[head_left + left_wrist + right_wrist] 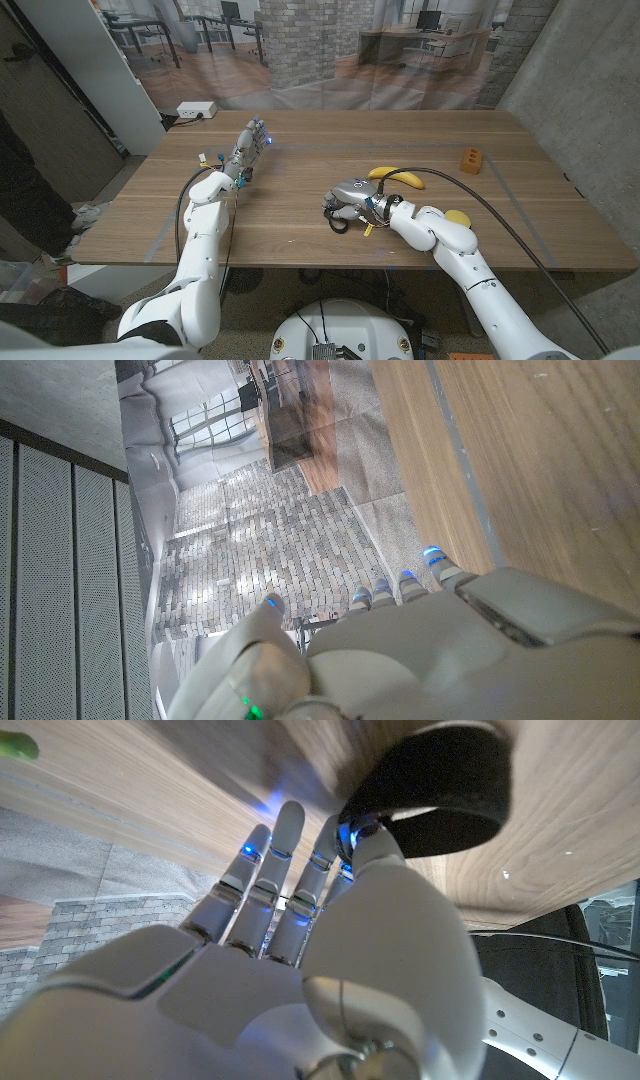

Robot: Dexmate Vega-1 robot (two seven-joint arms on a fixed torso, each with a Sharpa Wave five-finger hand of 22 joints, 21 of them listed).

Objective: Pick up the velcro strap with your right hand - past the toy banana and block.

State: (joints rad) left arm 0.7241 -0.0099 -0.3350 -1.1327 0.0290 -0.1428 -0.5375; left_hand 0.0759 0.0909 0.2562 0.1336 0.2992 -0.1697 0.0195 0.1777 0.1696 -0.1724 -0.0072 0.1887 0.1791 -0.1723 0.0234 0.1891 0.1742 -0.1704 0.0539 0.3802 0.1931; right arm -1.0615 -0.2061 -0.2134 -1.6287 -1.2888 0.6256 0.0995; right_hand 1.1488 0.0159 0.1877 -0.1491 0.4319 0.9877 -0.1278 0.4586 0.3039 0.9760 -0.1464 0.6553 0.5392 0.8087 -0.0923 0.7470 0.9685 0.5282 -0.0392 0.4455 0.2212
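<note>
Right then, my right hand point(350, 198) sat a little right of the head frame's centre, low over the wooden table point(300, 225), with the black velcro strap point(338, 221) showing as a dark loop just under its lower left edge. In the right wrist view the strap point(440, 795) curled as a broad black band at the upper right of that frame, and my thumb tip point(372, 840) was touching it while the other fingers point(270, 860) were bent, the nearest close to the thumb. I could not tell whether the thumb had the strap pinched against a finger or merely pressed on it, so I would not call it held.

The toy banana point(396, 177) lay on the table just above and to the right of that hand in the head frame, close to the wrist but apart from the strap. The orange block point(472, 158) stood well off toward the upper right of the frame, near the table's far side.

My left hand point(247, 148) lay in the upper left of the head frame, fingers stretched out toward the far edge, holding nothing. From the left wrist view its fingertips point(432, 556) showed apart, reaching over the table edge.
</note>
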